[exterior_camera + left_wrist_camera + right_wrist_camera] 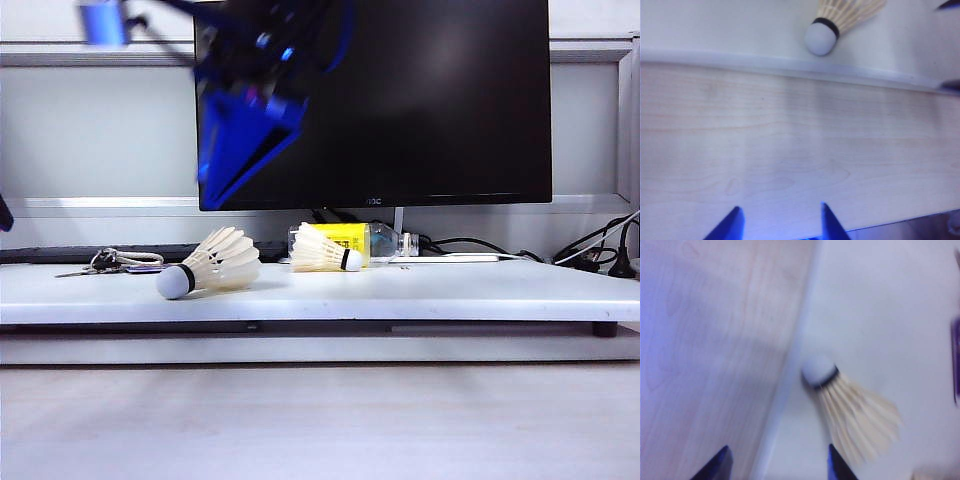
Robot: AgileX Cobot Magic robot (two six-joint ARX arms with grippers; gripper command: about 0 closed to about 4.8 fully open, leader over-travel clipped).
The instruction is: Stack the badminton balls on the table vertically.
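Lying on their sides and well apart, both shuttlecocks show that no stacking has been done yet; the whole job of standing one up and nesting the other onto it is, by my reading, still ahead

Counting from the left of the exterior view: one bunch of keys [112, 262] at the back of the table [480, 295], then the first shuttlecock [212, 264] near the front edge with its cork tip pointing out toward the camera, then the second shuttlecock [324, 250] farther back, cork pointing right, just in front of one clear bottle with a yellow label [352, 240]. One black monitor [420, 100] stands behind. That makes two shuttlecocks, neither upright, neither touching the other

A blurred blue arm [245, 110] hangs high in front of the screen's left part; it is the right arm

The left gripper [779, 220] has its fingers spread with nothing between them, over the pale wooden surface in front of the table, the first shuttlecock [837, 22] lying beyond the table edge

The right gripper [777, 462] also stands apart and empty, above the table's edge with a shuttlecock [850, 410] just ahead of it
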